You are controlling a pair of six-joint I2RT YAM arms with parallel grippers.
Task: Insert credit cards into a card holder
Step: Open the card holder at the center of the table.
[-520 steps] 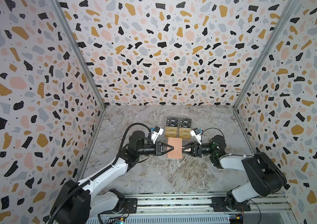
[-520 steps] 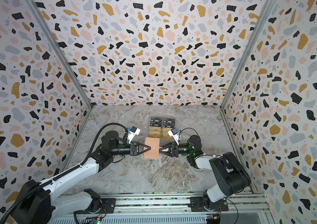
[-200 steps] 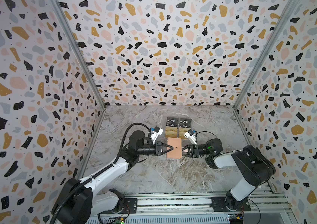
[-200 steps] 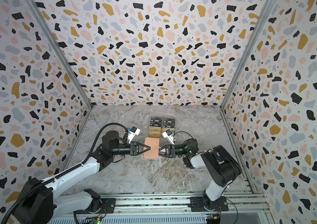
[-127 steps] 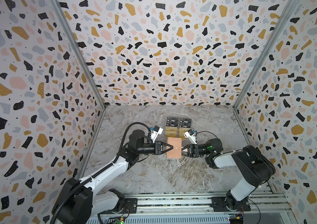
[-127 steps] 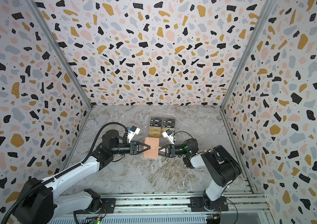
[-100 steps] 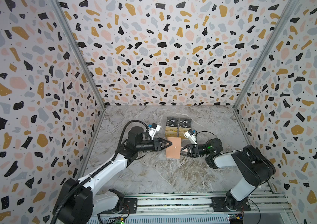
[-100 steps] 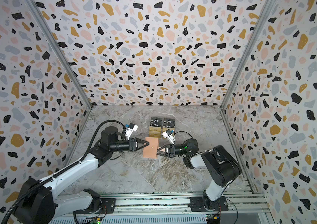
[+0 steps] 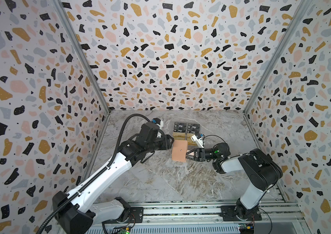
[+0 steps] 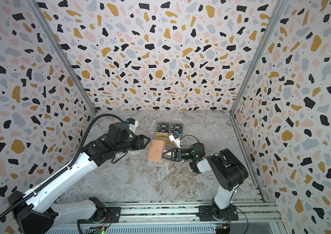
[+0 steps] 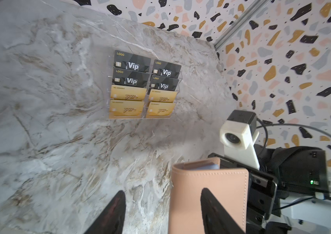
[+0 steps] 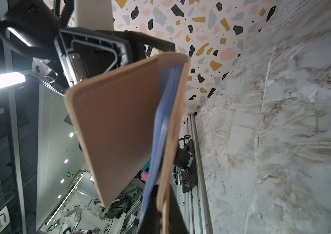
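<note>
The left gripper is spread, just beside the card holder's left edge. The holder hangs mid-scene, slightly open with bluish sleeves showing, in front of a clear stand where four gold credit cards sit below black cards. The right gripper pinches the holder's right edge.
</note>
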